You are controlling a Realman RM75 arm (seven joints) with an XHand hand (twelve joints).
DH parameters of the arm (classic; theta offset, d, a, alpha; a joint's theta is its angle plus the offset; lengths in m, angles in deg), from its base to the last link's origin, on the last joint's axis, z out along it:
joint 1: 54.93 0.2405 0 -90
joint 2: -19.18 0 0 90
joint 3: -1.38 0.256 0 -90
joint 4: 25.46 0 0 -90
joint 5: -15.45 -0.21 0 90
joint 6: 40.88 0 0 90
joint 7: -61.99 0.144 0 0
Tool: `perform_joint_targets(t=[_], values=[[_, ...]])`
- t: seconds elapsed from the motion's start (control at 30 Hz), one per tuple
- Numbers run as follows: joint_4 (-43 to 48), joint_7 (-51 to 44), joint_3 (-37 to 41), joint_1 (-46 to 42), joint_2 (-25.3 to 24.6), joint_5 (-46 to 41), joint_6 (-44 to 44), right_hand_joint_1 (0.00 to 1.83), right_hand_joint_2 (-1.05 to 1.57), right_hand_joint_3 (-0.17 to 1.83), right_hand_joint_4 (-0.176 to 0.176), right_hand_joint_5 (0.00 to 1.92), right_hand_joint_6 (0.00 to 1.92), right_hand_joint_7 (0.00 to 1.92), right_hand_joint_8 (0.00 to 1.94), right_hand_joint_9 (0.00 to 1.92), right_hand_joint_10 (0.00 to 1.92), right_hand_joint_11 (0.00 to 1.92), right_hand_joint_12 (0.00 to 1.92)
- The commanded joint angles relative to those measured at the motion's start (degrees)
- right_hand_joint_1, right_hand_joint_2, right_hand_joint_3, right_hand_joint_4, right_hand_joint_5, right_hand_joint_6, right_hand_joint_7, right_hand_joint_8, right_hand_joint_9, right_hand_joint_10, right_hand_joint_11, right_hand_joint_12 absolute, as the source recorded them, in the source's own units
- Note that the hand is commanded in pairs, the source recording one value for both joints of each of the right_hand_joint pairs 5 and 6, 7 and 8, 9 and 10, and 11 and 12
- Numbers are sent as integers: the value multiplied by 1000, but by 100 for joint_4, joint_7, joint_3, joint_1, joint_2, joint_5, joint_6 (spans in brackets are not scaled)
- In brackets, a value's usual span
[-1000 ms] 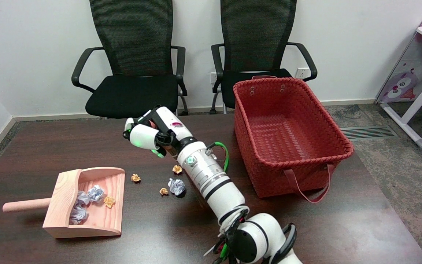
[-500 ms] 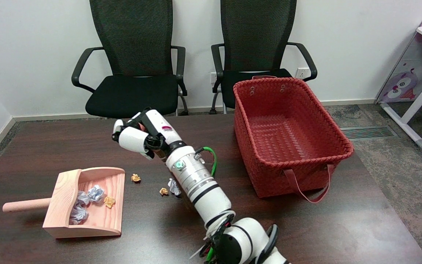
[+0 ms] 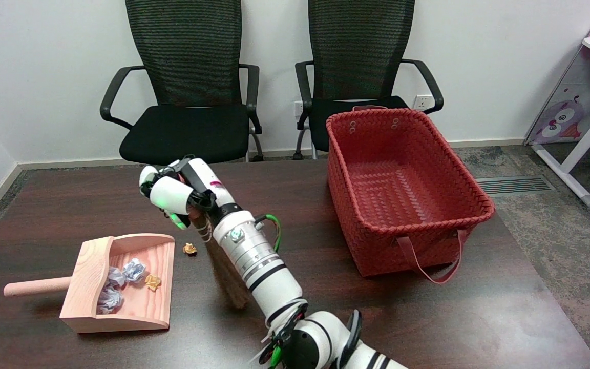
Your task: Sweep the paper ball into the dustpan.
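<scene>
Wooden dustpan (image 3: pixel 121 279), robot hand (image 3: pixel 174 190) gripping brush (image 3: pixel 226 277), no legible writing

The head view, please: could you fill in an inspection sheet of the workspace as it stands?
Surface: dark wooden table, glossy.
Job's things: wooden dustpan at left, holding crumpled paper balls; one orange paper ball just outside its mouth; brush under the forearm.
Clutter: red woven basket, nothing seen inside.
Hands: right hand grips the brush top.
Cables: green cable at the wrist.
Surroundings: two black chairs; white shelf.
</scene>
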Motion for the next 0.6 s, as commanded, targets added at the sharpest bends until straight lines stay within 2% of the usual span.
perform_joint_targets(t=[0.03,0.23,0.33,0.6], values=[[1338,2558,-1242,862,232,-2454,-725,657,1172,1832,2,1920,1920,1920,1920,1920,1920,1920,1920],[1466,4085,-1441,995,274,-2511,-887,697,920,1672,-2,1920,1920,1920,1920,1920,1920,1920,1920],[1365,4490,-1531,1048,376,-2504,-1087,715,821,1603,-4,1920,1920,1920,1920,1920,1920,1920,1920],[1140,4828,-1712,1131,617,-2504,-1710,723,785,1520,-7,1920,1920,1920,1920,1920,1920,1920,1920]])
